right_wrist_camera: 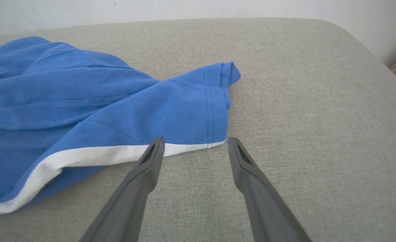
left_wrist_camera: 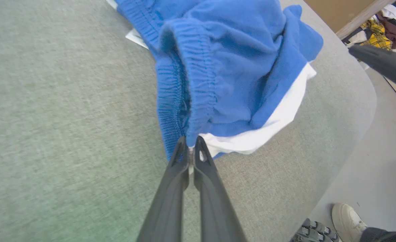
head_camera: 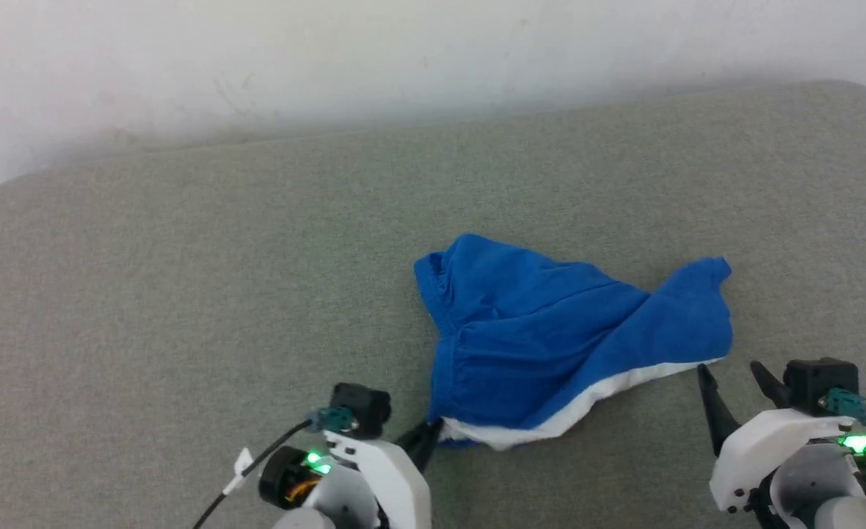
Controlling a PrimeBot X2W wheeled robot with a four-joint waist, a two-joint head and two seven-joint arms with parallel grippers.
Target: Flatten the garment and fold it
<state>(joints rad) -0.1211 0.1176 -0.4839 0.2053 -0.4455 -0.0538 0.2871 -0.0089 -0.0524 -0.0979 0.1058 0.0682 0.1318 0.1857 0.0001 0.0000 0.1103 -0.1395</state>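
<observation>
Shorts [head_camera: 550, 330] are seen crumpled on the grey tabletop [head_camera: 183, 294], right of centre in the head view and near the front edge. The blue cloth is bunched in ridges. A white trim band [head_camera: 609, 393] is seen along the near edge. In the left wrist view the elastic waistband [left_wrist_camera: 198, 77] is seen running up from the claw tips.

The left claw [left_wrist_camera: 191, 151] is clenched on the shorts. Its two fingers are pressed together, and cloth is pinched at the near-left corner, where waistband and white trim meet. Whether that corner is lifted off the tabletop cannot be told.

The right claw [right_wrist_camera: 195, 144] is released, with fingers spread wide and nothing held. It is placed just beside the right corner of the shorts, at the end of the trim. One fingertip [right_wrist_camera: 156, 144] is seen over the trim's edge, but contact cannot be told. The other is seen over bare tabletop.

A white wall [head_camera: 403, 59] is seen behind the tabletop. A pale shoe [left_wrist_camera: 347, 218] is seen on the floor past the tabletop's edge.
</observation>
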